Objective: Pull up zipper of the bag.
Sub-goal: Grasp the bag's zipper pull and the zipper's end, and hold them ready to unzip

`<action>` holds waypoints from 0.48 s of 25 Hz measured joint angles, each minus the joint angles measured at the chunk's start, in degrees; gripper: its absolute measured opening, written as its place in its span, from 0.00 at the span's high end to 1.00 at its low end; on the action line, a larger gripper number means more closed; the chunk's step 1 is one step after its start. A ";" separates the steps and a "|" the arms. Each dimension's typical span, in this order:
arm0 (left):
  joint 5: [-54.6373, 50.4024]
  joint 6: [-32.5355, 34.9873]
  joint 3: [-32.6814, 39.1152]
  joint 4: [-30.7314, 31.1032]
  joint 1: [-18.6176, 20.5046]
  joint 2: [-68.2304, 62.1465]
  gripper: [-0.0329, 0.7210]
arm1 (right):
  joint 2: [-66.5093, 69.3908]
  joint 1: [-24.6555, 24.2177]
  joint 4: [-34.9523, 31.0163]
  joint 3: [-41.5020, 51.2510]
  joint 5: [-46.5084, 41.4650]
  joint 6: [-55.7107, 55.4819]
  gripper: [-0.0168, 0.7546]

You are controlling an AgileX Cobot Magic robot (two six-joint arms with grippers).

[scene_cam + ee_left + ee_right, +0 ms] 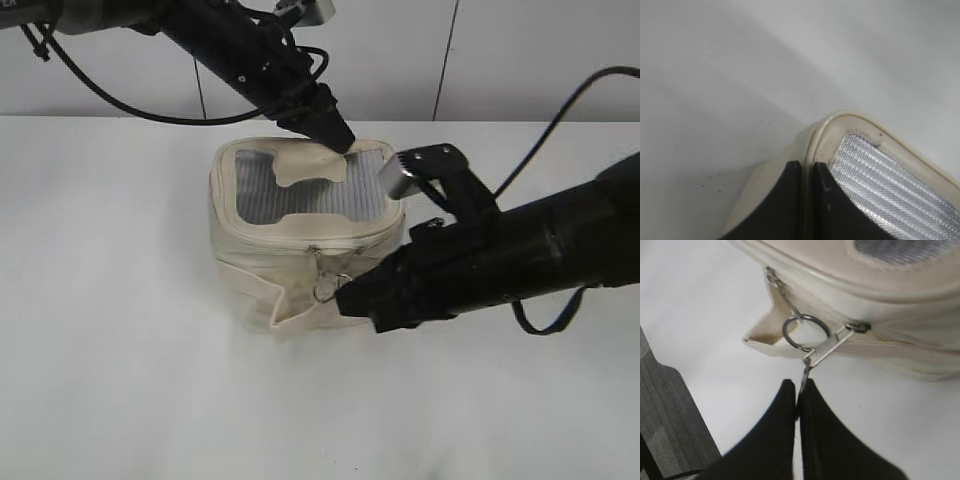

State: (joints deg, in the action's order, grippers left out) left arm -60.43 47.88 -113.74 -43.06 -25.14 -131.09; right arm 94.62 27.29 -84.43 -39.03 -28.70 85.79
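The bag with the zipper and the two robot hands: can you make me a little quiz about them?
1. True or false: the right hand is pinching a silver zipper pull.
2. Where does the left hand press? A) on the bag's top panel B) on the table C) on the strap band
3. Fill in: the round metal ring hangs at the bag's ____ side in the exterior view.

Key: 1 true; 2 A; 3 front.
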 joint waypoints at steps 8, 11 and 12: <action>0.64 -1.17 0.00 2.01 -1.67 0.47 0.91 | 6.58 9.93 -0.41 -9.51 4.08 -2.03 0.96; 0.83 -2.49 0.00 2.12 -1.69 0.49 0.91 | 7.11 10.12 -0.16 -10.11 4.44 -2.70 0.96; 0.94 -3.13 0.00 2.17 -1.69 0.49 0.91 | 7.17 10.18 -0.16 -10.11 4.78 -2.77 0.96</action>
State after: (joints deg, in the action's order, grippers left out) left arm -59.49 44.76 -113.74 -40.90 -26.83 -130.60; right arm 101.79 37.47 -84.59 -49.15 -23.92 83.03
